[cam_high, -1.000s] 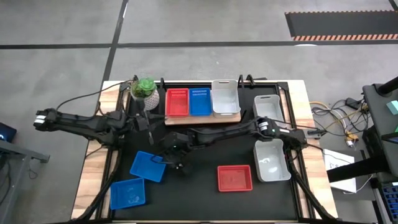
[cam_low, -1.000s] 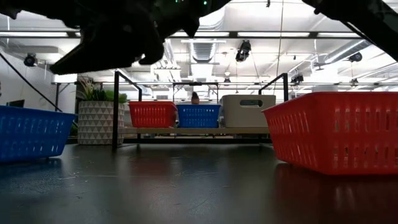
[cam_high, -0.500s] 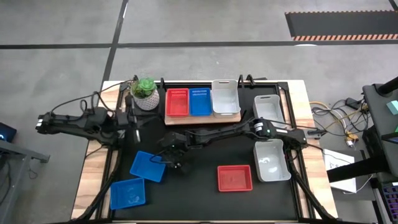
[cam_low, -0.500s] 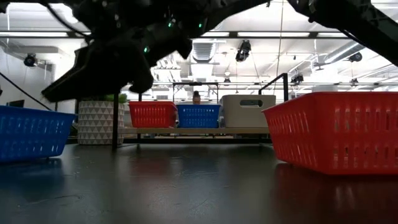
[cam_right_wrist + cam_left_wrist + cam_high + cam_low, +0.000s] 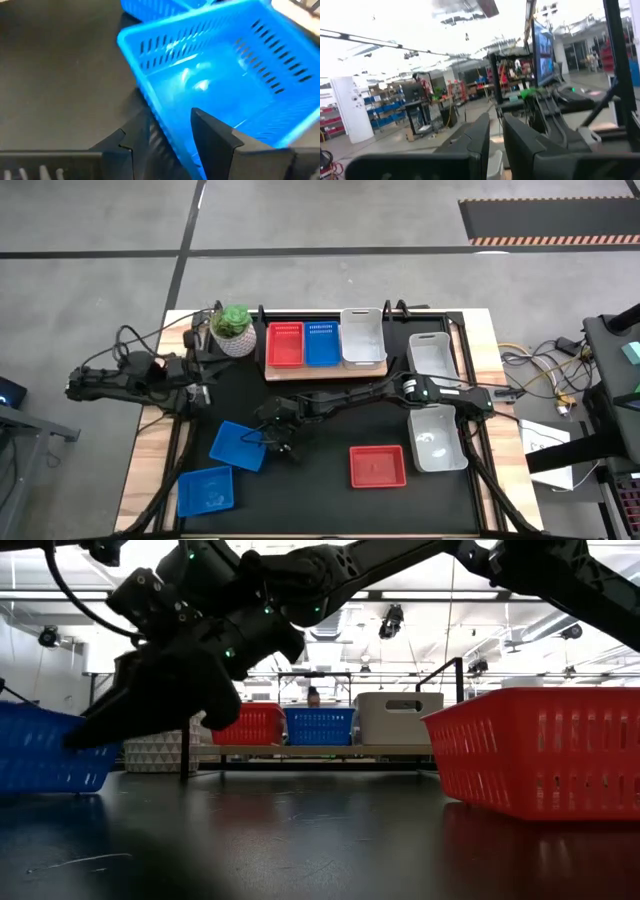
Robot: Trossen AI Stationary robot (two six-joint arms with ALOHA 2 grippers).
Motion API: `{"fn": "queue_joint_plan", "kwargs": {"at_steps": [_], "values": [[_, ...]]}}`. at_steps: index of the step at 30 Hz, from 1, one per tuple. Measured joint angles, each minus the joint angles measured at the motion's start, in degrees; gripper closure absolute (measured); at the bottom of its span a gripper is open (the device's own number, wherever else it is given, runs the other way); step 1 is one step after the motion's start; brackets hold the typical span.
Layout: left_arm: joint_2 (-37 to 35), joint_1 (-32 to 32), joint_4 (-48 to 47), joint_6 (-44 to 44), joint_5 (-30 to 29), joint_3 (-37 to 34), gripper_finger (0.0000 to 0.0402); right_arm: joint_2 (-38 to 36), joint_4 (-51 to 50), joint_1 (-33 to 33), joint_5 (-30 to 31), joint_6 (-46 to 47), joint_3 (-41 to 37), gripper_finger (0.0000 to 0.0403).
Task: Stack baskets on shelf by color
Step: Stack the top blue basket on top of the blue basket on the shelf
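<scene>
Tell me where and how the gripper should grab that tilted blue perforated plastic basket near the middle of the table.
Grip the blue perforated plastic basket by its thin upright rim wall on the side nearest the table's centre, coming from above. The right gripper is already open astride that wall, one finger inside and one outside. The wall is narrow enough to pinch, and the open top leaves room.

Your two arms are dark, slim, jointed tubes with loose black cables looping off the left arm (image 5: pixel 130 380). The right arm (image 5: pixel 360 395) carries a pale collar with a green light. Small green lights dot the right gripper (image 5: pixel 150 690), whose fingers (image 5: pixel 215 137) are matte black wedges.
</scene>
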Motion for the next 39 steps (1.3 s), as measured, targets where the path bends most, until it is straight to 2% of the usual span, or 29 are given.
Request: {"fn": "queue_joint_plan", "kwargs": {"at_steps": [6,14,21,32,35,39], "values": [[-2.43,0.04,-0.21,0.08,-0.01,-0.9,0.0364,0.09,-1.64,-0.02,-0.09,0.4,0.0,0.0302],[-2.64,0.04,-0.16,0.11,-0.04,-0.94,0.0364,-2.61,-4.89,-0.02,0.07,-1.65,0.0,0.0388],[-2.23,0.04,-0.07,0.09,-0.07,-0.98,0.0364,-7.1,-12.88,-0.02,0.11,-3.03,-0.02,0.0391],[-1.94,0.04,1.55,-0.15,-0.09,-1.64,0.0364,-20.89,-33.02,0.0,2.74,-1.71,-0.04,0.0392],[-1.96,0.04,3.19,-0.23,-0.09,-2.35,0.0364,-24.9,-36.76,0.0,5.34,-0.71,-0.23,0.0392],[-1.94,0.04,6.71,-0.04,-0.09,-3.45,0.0364,-30.29,-37.37,-0.16,11.92,-0.04,-0.87,0.0392]]}}
